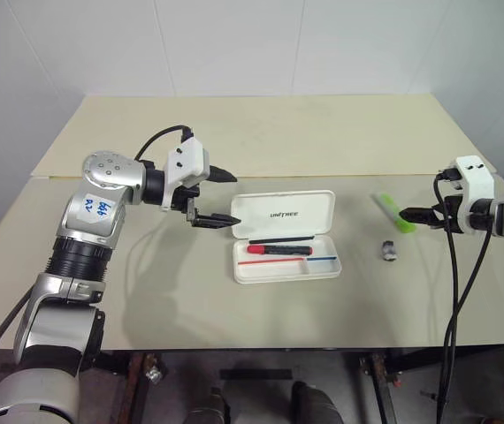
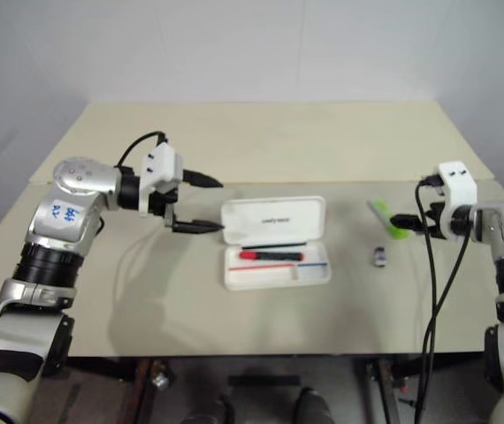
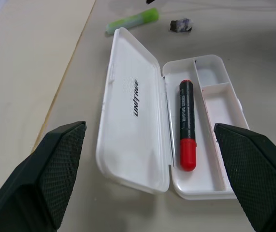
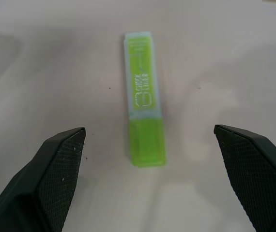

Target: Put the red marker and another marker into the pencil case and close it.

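Observation:
The white pencil case [image 1: 314,208] lies open in the middle of the table, with its lid folded back flat. In its tray lies the red marker [image 1: 280,250], also the red marker [image 3: 187,125] in the left wrist view, with its red end toward my left gripper. That left gripper [image 1: 236,199] hovers open just left of the case, nothing between its fingers. The lime-green highlighter [image 1: 394,213] lies right of the case on the table. My right gripper [image 1: 414,215] is open and points at it from the right, and the highlighter [image 4: 144,99] lies ahead between the two fingers, untouched.
A small dark grey lump [image 1: 391,252] sits on the table between the case and my right arm, nearer than the highlighter. A lighter board [image 1: 261,132] covers the back of the table, with a seam behind the case. Black cables hang from my right wrist.

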Controlling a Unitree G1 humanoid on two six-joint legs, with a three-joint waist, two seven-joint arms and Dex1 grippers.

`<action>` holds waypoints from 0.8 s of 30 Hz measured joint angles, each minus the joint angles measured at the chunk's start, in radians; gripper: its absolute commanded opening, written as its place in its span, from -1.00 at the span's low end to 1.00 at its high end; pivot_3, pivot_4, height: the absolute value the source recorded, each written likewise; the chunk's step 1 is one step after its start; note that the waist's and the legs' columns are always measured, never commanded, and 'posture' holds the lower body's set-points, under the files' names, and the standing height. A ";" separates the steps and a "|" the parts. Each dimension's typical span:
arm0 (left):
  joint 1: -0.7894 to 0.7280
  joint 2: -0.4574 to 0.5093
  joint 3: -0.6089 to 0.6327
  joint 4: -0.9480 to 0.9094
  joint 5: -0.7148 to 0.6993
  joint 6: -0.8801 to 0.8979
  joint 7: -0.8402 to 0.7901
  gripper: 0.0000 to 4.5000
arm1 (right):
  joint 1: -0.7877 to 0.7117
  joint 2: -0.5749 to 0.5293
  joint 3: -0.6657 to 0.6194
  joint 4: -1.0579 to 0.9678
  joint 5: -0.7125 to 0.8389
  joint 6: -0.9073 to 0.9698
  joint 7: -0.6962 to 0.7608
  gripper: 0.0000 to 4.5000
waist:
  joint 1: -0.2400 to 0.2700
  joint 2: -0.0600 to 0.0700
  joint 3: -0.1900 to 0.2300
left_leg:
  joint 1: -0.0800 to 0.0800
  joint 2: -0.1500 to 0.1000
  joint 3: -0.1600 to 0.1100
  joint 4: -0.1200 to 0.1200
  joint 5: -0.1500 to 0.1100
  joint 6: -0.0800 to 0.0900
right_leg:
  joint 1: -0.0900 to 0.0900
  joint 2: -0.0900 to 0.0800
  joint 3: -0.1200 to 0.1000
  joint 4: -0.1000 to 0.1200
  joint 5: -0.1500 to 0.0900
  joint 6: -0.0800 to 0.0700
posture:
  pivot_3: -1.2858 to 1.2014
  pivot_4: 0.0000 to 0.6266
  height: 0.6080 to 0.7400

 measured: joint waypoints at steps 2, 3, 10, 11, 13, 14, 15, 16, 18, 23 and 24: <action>0.001 0.009 0.002 -0.012 0.000 0.004 0.005 1.00 | -0.059 0.014 0.016 0.087 -0.045 -0.043 0.034 1.00 | -0.007 0.000 0.000 | -0.003 0.000 0.001 0.001 0.000 -0.001 | -0.004 0.000 0.001 0.002 0.000 0.000 | 0.03 -0.52 1.00; 0.001 0.011 0.003 -0.013 -0.001 0.008 0.007 1.00 | -0.081 0.023 0.029 0.124 -0.066 -0.064 0.047 1.00 | -0.010 0.000 0.000 | -0.003 0.000 0.001 0.001 0.000 -0.001 | -0.005 0.000 0.001 0.002 0.000 0.000 | 0.03 -0.52 1.00; 0.040 0.022 0.020 -0.062 -0.010 0.040 0.022 1.00 | -0.140 0.084 0.081 0.315 -0.193 -0.186 0.131 1.00 | -0.015 0.000 0.000 | -0.007 0.000 0.001 0.002 0.001 -0.001 | -0.009 0.000 0.003 0.004 0.000 0.000 | 0.03 -0.52 1.00; 0.045 0.024 0.021 -0.072 -0.011 0.048 0.026 1.00 | -0.143 0.094 0.082 0.338 -0.212 -0.203 0.135 1.00 | -0.015 0.000 0.000 | -0.007 0.000 0.001 0.002 0.001 -0.001 | -0.010 0.000 0.003 0.005 0.000 0.000 | 0.03 -0.52 1.00; 0.056 0.032 0.022 -0.094 -0.012 0.058 0.029 1.00 | -0.147 0.109 0.083 0.369 -0.235 -0.225 0.139 1.00 | -0.017 0.000 0.000 | -0.007 0.000 0.002 0.002 0.001 -0.002 | -0.011 0.000 0.004 0.006 0.000 0.000 | 0.03 -0.52 1.00; 0.060 0.039 0.024 -0.100 -0.013 0.065 0.031 1.00 | -0.149 0.120 0.083 0.381 -0.247 -0.238 0.141 1.00 | -0.018 0.000 0.000 | -0.007 0.000 0.003 0.002 0.001 -0.002 | -0.012 0.000 0.004 0.006 0.000 0.000 | 0.03 -0.52 1.00; 0.067 0.044 0.029 -0.106 -0.014 0.071 0.036 1.00 | -0.152 0.131 0.082 0.394 -0.258 -0.249 0.142 1.00 | -0.019 0.000 0.000 | -0.007 0.000 0.003 0.002 0.001 -0.002 | -0.012 0.000 0.005 0.007 0.000 0.000 | 0.03 -0.52 1.00; 0.072 0.047 0.032 -0.114 -0.015 0.076 0.040 1.00 | -0.152 0.140 0.082 0.402 -0.266 -0.262 0.141 1.00 | -0.020 0.000 0.000 | -0.007 0.000 0.003 0.002 0.001 -0.002 | -0.012 0.000 0.005 0.008 0.000 0.000 | 0.03 -0.52 1.00; 0.078 0.049 0.034 -0.133 -0.023 0.086 0.045 1.00 | -0.156 0.150 0.079 0.415 -0.286 -0.287 0.138 1.00 | -0.020 0.000 0.000 | -0.007 0.000 0.004 0.003 0.001 -0.002 | -0.013 0.000 0.005 0.008 0.000 0.000 | 0.03 -0.52 1.00; 0.079 0.050 0.035 -0.142 -0.030 0.099 0.051 1.00 | -0.170 0.184 0.062 0.458 -0.303 -0.345 0.111 0.71 | -0.031 0.000 0.000 | -0.007 0.000 0.004 0.007 0.001 -0.003 | -0.012 0.001 0.006 0.011 0.000 0.000 | 0.03 -0.52 1.00; 0.079 0.050 0.035 -0.145 -0.031 0.099 0.052 1.00 | -0.173 0.193 0.055 0.467 -0.304 -0.355 0.104 0.56 | -0.035 0.000 0.000 | -0.007 0.000 0.004 0.008 0.002 -0.003 | -0.012 0.001 0.006 0.012 0.001 0.000 | 0.03 -0.52 1.00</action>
